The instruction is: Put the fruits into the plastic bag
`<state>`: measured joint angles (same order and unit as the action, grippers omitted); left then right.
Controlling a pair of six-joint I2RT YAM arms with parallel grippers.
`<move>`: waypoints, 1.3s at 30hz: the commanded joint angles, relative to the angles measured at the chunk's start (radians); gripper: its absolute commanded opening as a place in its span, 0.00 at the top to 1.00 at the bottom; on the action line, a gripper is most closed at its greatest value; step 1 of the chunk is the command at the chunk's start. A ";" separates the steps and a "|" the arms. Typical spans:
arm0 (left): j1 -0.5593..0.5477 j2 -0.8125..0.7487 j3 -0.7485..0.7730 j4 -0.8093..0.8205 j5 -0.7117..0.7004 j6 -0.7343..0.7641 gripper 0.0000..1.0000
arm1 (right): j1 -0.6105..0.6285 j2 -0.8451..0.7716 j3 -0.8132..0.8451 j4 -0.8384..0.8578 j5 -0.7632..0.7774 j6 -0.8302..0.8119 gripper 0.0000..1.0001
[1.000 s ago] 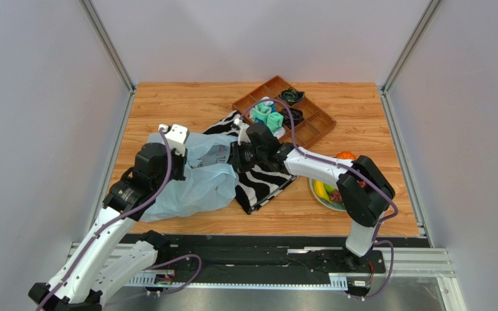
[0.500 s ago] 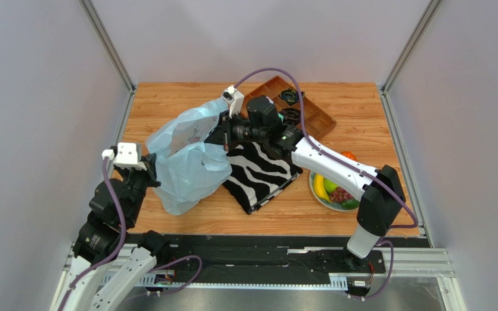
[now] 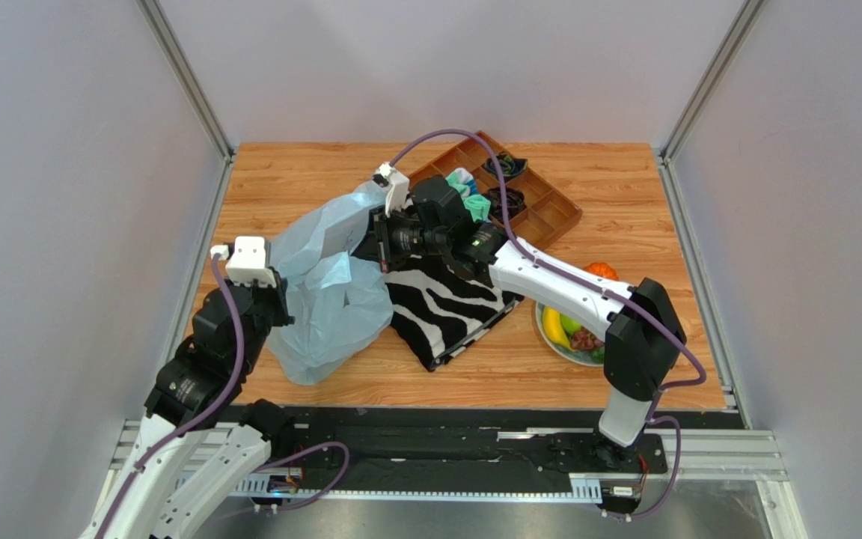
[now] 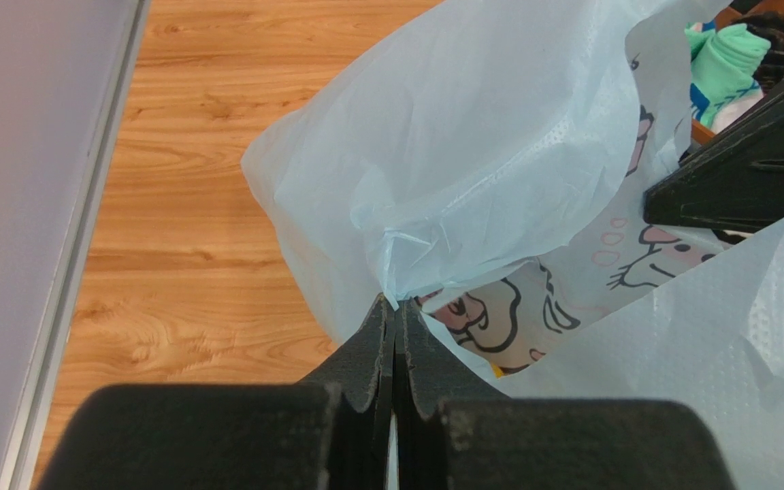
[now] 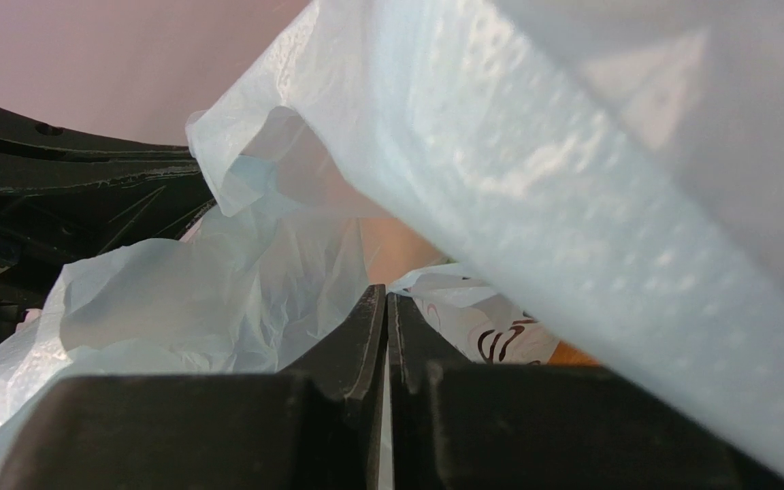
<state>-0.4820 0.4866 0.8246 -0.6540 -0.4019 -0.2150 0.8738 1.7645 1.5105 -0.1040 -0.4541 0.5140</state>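
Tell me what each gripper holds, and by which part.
Both hold the plastic bag: the left gripper pinches a bunched fold at its edge, the right gripper clamps film on the opposite side.

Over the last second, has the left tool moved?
Yes. The left tool, shut on the plastic bag, has moved left in the top view, away from the zebra cloth and toward the left edge of the table.
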 commanded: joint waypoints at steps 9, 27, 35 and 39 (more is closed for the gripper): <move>-0.001 -0.033 0.016 -0.064 -0.058 -0.032 1.00 | 0.002 -0.069 -0.015 -0.069 0.143 -0.084 0.33; -0.001 0.007 0.042 -0.065 -0.028 0.045 1.00 | -0.191 -0.515 -0.259 -0.164 0.332 -0.147 0.18; -0.001 0.016 0.022 -0.032 0.017 0.062 1.00 | -0.444 -0.646 -0.389 -0.419 0.575 -0.220 0.16; -0.001 0.029 0.021 -0.035 0.011 0.065 1.00 | -0.557 -0.596 -0.403 -0.549 0.739 -0.247 0.17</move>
<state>-0.4820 0.4980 0.8284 -0.7139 -0.4015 -0.1734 0.3927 1.1206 1.1336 -0.4797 0.0853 0.3172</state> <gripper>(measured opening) 0.007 0.838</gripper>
